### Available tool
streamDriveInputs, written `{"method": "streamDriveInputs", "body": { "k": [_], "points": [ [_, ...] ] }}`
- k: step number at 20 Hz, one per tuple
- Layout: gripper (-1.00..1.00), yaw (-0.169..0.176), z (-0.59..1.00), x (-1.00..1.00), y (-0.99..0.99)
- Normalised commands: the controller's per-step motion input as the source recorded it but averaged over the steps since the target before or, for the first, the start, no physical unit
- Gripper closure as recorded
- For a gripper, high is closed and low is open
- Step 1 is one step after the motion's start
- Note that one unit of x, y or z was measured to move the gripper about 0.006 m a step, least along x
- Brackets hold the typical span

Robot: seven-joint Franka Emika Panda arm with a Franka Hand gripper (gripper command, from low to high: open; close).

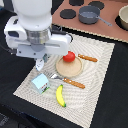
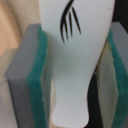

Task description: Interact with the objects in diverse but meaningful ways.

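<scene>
The small white object (image 2: 75, 60) sits between the green-padded fingers (image 2: 37, 85) of the tool (image 1: 40, 64), which is clenched on it above the striped placemat (image 1: 100, 65). On the placemat: carton (image 1: 40, 83), banana (image 1: 60, 95), tomato (image 1: 69, 56) on a wooden plate (image 1: 70, 68), fork (image 1: 67, 80), knife (image 1: 87, 58).

Red tomato (image 1: 69, 56) on a wooden plate (image 1: 70, 67); banana (image 1: 60, 96) and carton (image 1: 39, 83) on the placemat (image 1: 97, 75)
</scene>
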Motion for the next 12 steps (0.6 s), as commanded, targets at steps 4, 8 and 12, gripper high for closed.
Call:
{"method": "streamDriveInputs", "body": {
  "k": [4,8,12],
  "points": [
    [1.0,-0.005,-0.22,-0.75,0.0],
    [1.0,-0.001,-0.15,-0.79,0.0],
    [1.0,-0.002,-0.28,-0.61,-0.01]
  ]
}}
